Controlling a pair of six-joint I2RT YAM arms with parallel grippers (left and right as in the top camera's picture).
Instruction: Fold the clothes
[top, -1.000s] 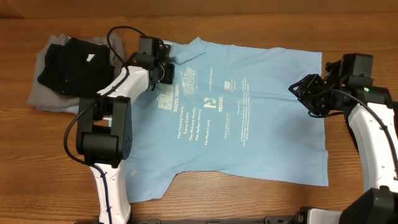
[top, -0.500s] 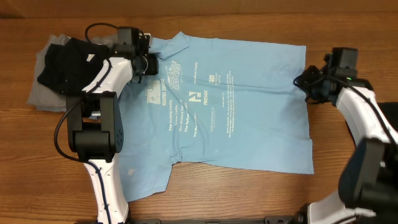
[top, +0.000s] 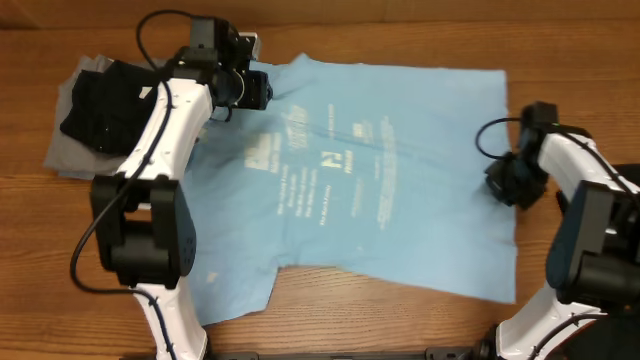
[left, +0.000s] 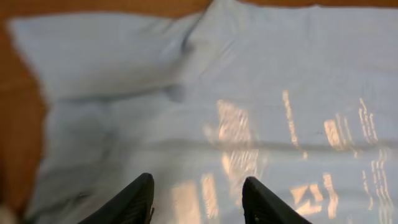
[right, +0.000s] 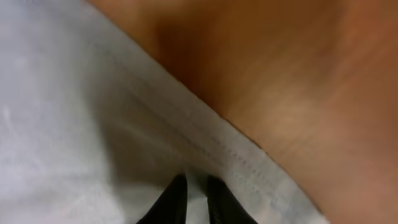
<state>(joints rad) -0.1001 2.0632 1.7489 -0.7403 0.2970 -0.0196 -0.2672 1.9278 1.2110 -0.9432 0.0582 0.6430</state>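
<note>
Now | shirt (top: 400, 200): sky-blue, flat on table (top: 560, 60), white print too small to read | left gripper (left: 196, 190): fingers (left: 134, 198) spread near collar (top: 292, 66) | right gripper (right: 197, 186): pinching hem (right: 249, 155), bare wood just beyond.

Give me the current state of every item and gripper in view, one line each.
shirt: spread out, print side up, unfolded, slightly rumpled.
black piece: bunched, lying on the grey piece.
grey piece: laid out on the table, partly covered by the black piece.
left gripper: open, empty, over the shirt's collar end.
right gripper: closed down on the shirt's hem, apparently pinching it.
</note>
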